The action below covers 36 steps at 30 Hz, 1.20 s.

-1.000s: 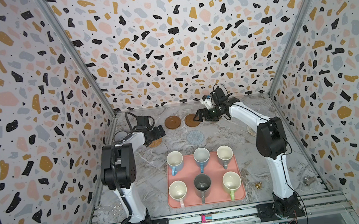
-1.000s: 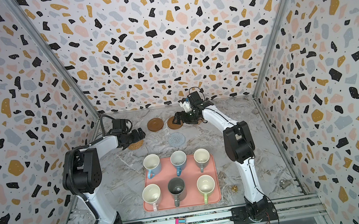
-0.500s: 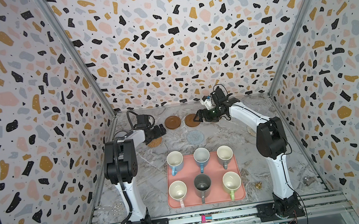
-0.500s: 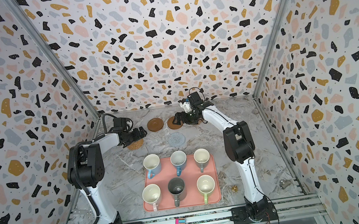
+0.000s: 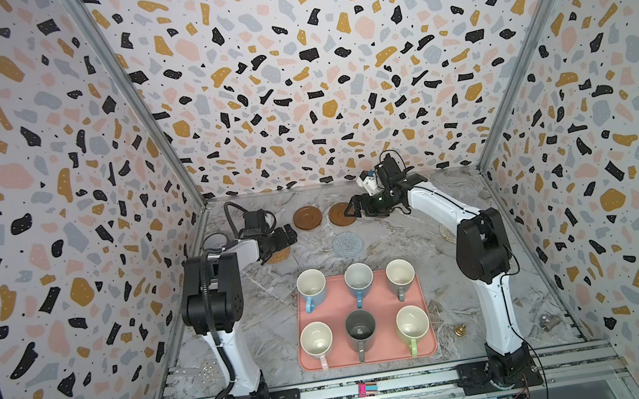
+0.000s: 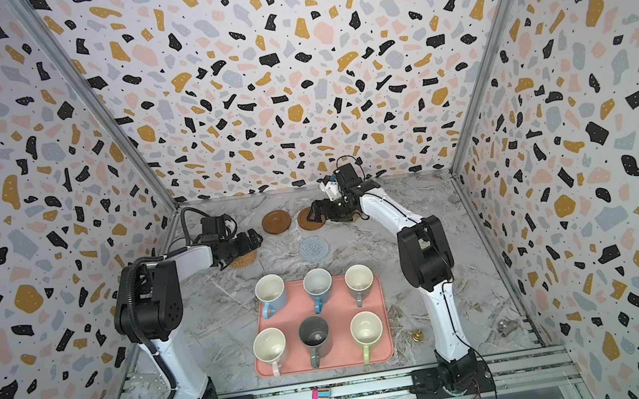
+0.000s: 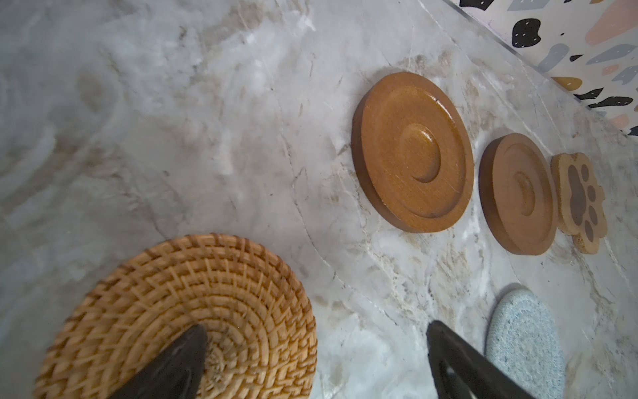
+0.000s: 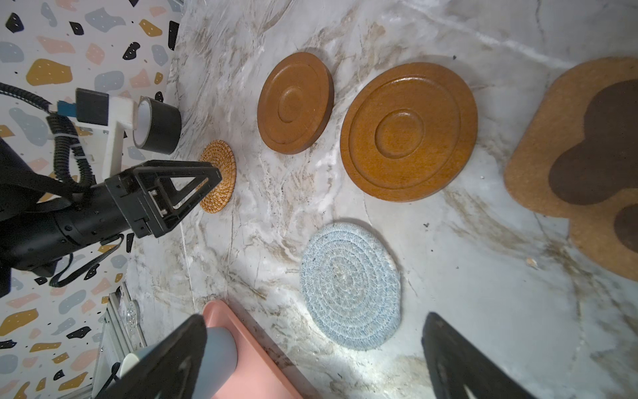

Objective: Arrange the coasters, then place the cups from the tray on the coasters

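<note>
Several cups, among them light blue (image 5: 312, 287), dark grey (image 5: 361, 329) and light green (image 5: 412, 324), stand on the pink tray (image 5: 383, 313). Two brown wooden coasters (image 5: 307, 217) (image 5: 340, 214) lie at the back, with the paw-shaped one (image 8: 587, 165) beside them. The pale blue coaster (image 5: 347, 244) lies nearer the tray. A cream one (image 5: 449, 232) peeks out from behind the right arm. My left gripper (image 7: 314, 331) is open, one finger over the rattan coaster (image 7: 172, 311). My right gripper (image 8: 314, 321) hangs open above the pale blue coaster (image 8: 350, 285), holding nothing.
A dark grey tape roll (image 8: 157, 126) stands by the left wall behind the left gripper (image 8: 193, 183). A small brass piece (image 5: 459, 330) and a metal fitting (image 5: 545, 321) lie right of the tray. A perforated disc (image 5: 208, 372) lies front left. Walls close three sides.
The left arm's elbow has shifted a little while its gripper stays over the rattan coaster. The right arm has hardly moved. Both grippers stay open.
</note>
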Tool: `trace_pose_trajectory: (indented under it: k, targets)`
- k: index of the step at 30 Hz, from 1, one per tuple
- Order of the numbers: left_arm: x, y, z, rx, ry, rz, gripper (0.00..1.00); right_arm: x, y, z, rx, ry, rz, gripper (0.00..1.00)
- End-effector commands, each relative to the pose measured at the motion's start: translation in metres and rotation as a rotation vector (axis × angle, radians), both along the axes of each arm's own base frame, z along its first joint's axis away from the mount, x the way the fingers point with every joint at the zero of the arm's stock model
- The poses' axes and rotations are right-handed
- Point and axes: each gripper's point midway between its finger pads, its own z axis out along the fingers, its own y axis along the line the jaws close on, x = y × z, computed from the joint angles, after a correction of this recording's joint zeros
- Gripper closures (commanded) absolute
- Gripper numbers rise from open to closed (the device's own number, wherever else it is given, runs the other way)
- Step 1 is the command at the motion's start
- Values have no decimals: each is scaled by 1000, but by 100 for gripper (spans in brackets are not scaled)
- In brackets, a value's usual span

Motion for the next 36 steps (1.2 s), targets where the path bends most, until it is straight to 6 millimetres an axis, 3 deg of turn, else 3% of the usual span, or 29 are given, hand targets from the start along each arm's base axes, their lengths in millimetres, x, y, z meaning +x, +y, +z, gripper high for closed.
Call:
trace_pose_trajectory:
  k: [1,15,21,36]
  targets:
    - [-20,-19,-14,-47,69,-5,0,1,1,37,37,-63,5,1]
    - [-19,-81,-5,-129,22,-47,0,-3,-1,33,33,-60,0,1]
    - [-20,-98,-6,-151,21,-77,0,-4,-2,32,30,-57,-4,1]
    - [-20,-119,-3,-179,8,-109,0,-3,-2,33,37,-56,-11,1]
